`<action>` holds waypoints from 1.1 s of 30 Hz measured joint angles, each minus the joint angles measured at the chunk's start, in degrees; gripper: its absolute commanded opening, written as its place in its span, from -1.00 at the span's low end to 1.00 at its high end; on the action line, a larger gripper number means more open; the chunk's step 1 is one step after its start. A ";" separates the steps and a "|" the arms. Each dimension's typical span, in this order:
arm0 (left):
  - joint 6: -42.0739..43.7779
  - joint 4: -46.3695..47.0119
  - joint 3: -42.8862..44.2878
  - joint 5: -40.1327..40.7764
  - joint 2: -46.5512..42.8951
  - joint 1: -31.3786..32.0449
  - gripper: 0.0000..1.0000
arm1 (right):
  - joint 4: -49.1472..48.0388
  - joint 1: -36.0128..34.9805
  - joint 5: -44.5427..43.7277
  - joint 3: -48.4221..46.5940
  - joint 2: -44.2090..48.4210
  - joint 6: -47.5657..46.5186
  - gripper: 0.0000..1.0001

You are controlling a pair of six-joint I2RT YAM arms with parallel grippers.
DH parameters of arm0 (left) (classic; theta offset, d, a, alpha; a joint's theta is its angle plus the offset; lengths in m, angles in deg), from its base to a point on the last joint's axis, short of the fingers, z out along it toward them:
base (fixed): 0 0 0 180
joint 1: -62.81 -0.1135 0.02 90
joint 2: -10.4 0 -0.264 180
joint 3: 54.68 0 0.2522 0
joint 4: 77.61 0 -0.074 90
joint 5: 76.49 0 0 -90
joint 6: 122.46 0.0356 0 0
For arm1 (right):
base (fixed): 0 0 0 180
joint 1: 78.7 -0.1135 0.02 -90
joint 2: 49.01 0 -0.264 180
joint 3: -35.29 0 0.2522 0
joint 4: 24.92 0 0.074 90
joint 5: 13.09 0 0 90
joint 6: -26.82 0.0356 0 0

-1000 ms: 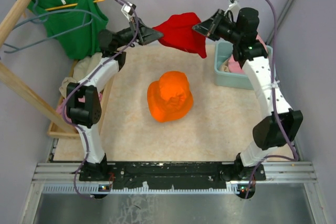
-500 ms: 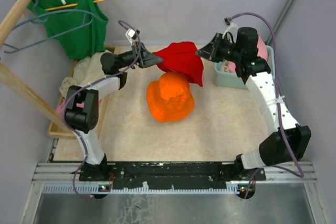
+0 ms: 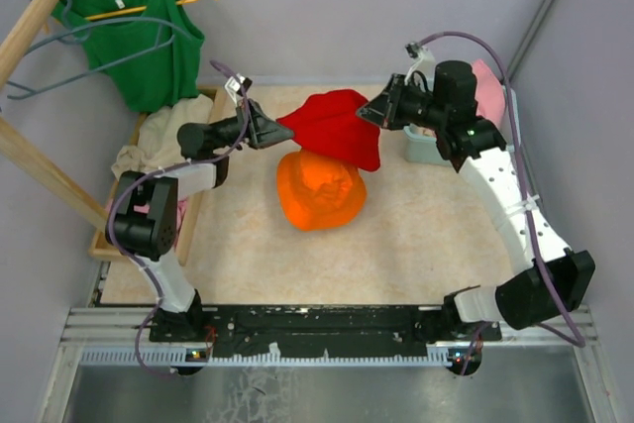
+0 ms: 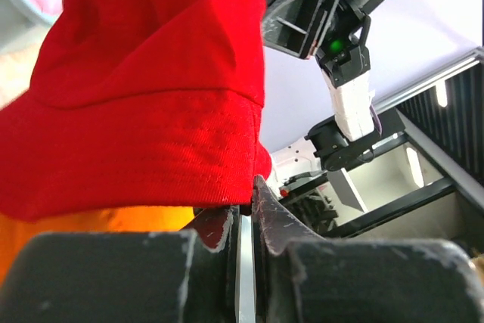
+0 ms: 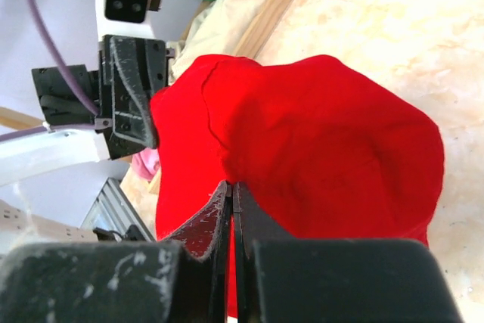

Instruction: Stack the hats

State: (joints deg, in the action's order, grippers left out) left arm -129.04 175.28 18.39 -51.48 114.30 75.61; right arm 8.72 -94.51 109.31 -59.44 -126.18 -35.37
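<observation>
Beside cloth-filled bin (image 3: 420, 149), red hat (image 3: 337, 126) pinched in left gripper (image 3: 273, 131) and right gripper (image 3: 371, 113), over orange hat (image 3: 317, 197).

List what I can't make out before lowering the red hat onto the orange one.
Top view: the far brim of the orange hat lies under the red hat; contact between them cannot be told.
Top view: the right arm covers most of the teal bin, hiding its contents.
Left wrist view: only an orange sliver shows below the red brim.
Right wrist view: the red hat blocks the orange hat.
Top view: the cloth pile is too small to sort.
</observation>
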 measured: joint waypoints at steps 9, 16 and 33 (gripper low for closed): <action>-2.51 0.33 -11.30 -1.99 -0.96 -1.46 -1.00 | 2.38 -5.40 -2.25 5.79 2.16 -1.90 -1.00; -1.88 0.42 -15.67 -3.65 -0.96 -1.79 -0.82 | 5.64 -9.92 -4.55 8.24 4.48 -3.06 -1.00; -2.84 0.50 -17.62 -3.23 0.15 -8.02 -0.41 | 8.13 -21.38 -9.05 10.14 5.73 -3.67 -1.00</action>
State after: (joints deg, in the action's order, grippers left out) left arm -131.88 175.78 0.77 -54.71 114.45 67.59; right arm 16.85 -115.89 100.26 -49.30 -120.45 -39.04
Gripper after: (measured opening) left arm 0.281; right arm 0.005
